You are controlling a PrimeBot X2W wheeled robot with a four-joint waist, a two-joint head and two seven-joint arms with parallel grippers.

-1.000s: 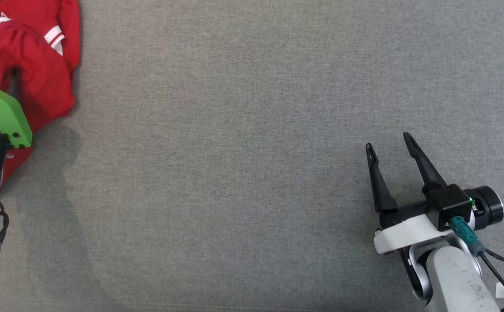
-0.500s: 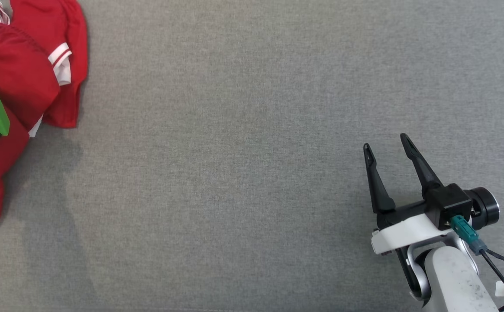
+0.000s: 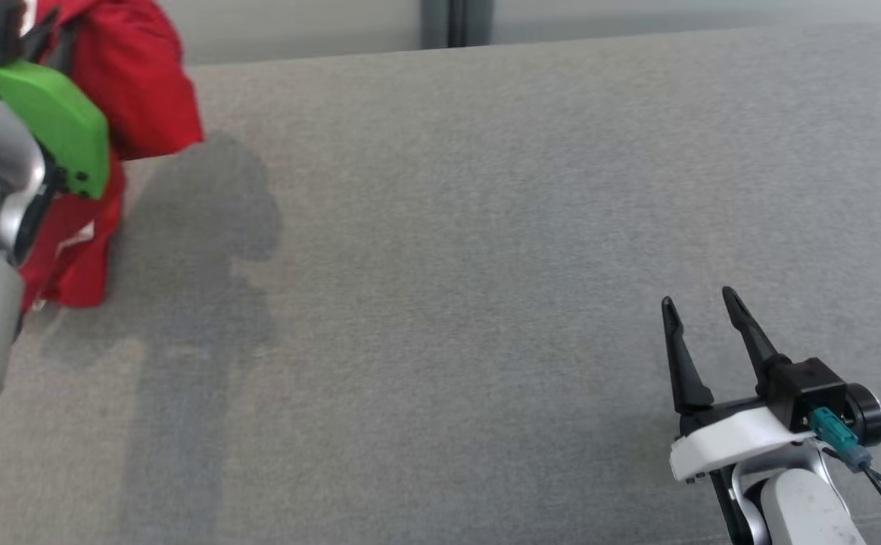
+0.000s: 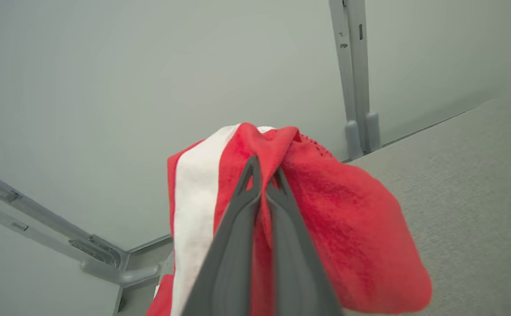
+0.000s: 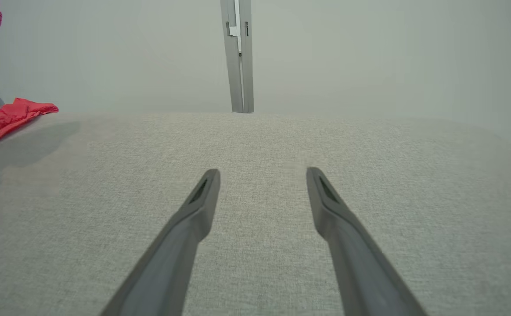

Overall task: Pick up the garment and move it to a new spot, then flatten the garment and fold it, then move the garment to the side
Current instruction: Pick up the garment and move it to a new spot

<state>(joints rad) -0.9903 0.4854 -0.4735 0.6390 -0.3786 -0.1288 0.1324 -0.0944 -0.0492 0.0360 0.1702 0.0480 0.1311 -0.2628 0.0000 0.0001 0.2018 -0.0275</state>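
Grey cloth covers the bench (image 3: 486,265), with a pale wall behind. At its far left the red garment (image 3: 145,91) hangs lifted, its lower end trailing on the cloth. One bunched fold is clamped tight in the left hand (image 4: 264,170). The right hand (image 3: 698,299) waits at the lower right, fingers wide apart and empty. By the look of it only the pick-up is done; the move, flattening, folding and setting aside remain. A second ago the garment lay heaped with the left hand open over it. The head camera has since tilted up.
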